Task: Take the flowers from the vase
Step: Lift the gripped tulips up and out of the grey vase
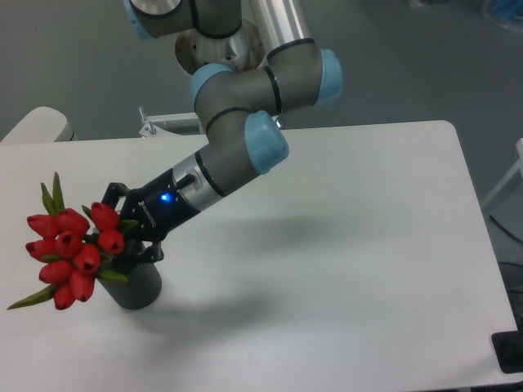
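A bunch of red tulip flowers (72, 249) with green leaves leans out to the left over the mouth of the dark grey vase (136, 285), which stands near the table's front left. My gripper (124, 241) reaches in from the right, just above the vase's mouth, and is shut on the flowers' stems right behind the buds. The stems below the fingers are hidden by the gripper and the vase's rim.
The white table (343, 245) stretches to the right and front of the vase. My arm (245, 147) slopes down from the base at the back centre. A small metal bracket (155, 124) sits at the table's far edge.
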Controlling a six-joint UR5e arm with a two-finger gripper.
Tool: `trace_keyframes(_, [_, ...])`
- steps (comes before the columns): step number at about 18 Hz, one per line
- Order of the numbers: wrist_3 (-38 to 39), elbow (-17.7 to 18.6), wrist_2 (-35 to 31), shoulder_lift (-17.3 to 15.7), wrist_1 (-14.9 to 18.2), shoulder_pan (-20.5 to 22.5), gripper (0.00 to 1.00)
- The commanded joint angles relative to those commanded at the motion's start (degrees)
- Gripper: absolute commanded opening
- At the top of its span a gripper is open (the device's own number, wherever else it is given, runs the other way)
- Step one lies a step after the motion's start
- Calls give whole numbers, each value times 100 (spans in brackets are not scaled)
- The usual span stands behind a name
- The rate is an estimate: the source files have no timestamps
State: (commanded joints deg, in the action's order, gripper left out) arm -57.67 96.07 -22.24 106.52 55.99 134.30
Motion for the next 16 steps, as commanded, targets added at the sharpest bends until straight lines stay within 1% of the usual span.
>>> trace_keyframes(4, [396, -308, 79, 0, 0, -9, 15])
trace_keyframes(10, [782, -633, 88, 0, 0, 17, 15])
trace_keyframes(12, [906, -765, 97, 26, 0, 52, 15])
trace_keyframes(16, [1143, -1090, 89, 97, 9, 272, 15])
